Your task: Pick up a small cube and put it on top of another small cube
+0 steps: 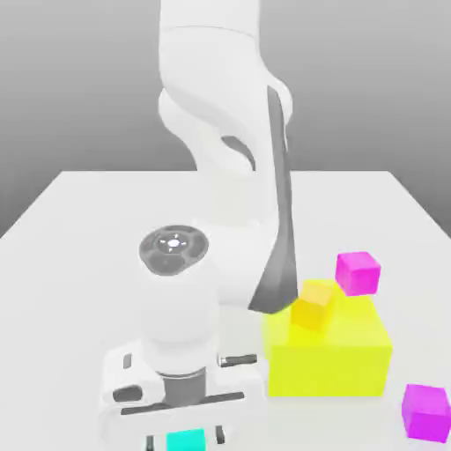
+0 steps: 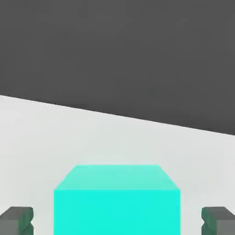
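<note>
White table under a grey backdrop, with the arm bent low at its near edge.

The end effector hangs over a teal cube that sits on the table. In the hand view that cube lies between the two dark fingertips, with a clear gap on each side, so the end effector is spread wide and has hold of nothing. Toward the exterior view's right stands a large yellow block with a small orange-yellow cube resting on its top corner. A magenta cube sits just behind the block, and a second magenta cube lies near its front right.
</note>
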### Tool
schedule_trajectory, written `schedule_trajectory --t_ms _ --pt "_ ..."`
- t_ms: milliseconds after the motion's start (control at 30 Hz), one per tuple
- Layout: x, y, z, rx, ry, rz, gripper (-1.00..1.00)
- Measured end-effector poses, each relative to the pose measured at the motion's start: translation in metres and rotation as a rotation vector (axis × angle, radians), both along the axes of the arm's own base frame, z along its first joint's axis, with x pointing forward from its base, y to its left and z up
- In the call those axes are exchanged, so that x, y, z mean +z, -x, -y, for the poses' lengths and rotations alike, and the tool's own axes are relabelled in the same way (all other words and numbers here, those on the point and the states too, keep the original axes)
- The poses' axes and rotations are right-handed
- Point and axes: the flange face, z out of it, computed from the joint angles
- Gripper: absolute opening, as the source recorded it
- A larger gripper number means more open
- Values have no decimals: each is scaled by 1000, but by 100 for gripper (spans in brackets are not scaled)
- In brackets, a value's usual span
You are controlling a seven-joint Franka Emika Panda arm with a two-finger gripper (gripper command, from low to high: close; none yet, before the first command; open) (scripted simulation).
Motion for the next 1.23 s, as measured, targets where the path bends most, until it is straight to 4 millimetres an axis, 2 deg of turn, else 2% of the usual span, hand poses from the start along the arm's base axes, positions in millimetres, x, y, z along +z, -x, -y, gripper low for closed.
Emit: schedule_trajectory --t_ms 100,133,300,467,533,633,933,1000,1100,1133,1233 --pt "-4 0 0 0 0 -1 -100" --pt "1 0 0 0 0 -1 -100" --pt "59 1 -4 9 -3 -1 -100" --pt "109 22 -56 151 -31 -2 -100" --pt "127 35 -84 230 -39 -3 -100" --pt "152 57 -115 330 -44 -3 -100" --pt "209 139 -173 601 -14 -2 -100" --pt "200 147 -178 630 -6 -1 -100" --pt "167 150 -179 639 -3 -1 -100" --pt "156 150 -179 639 -2 -1 100" --pt "156 150 -179 639 -2 -1 100"
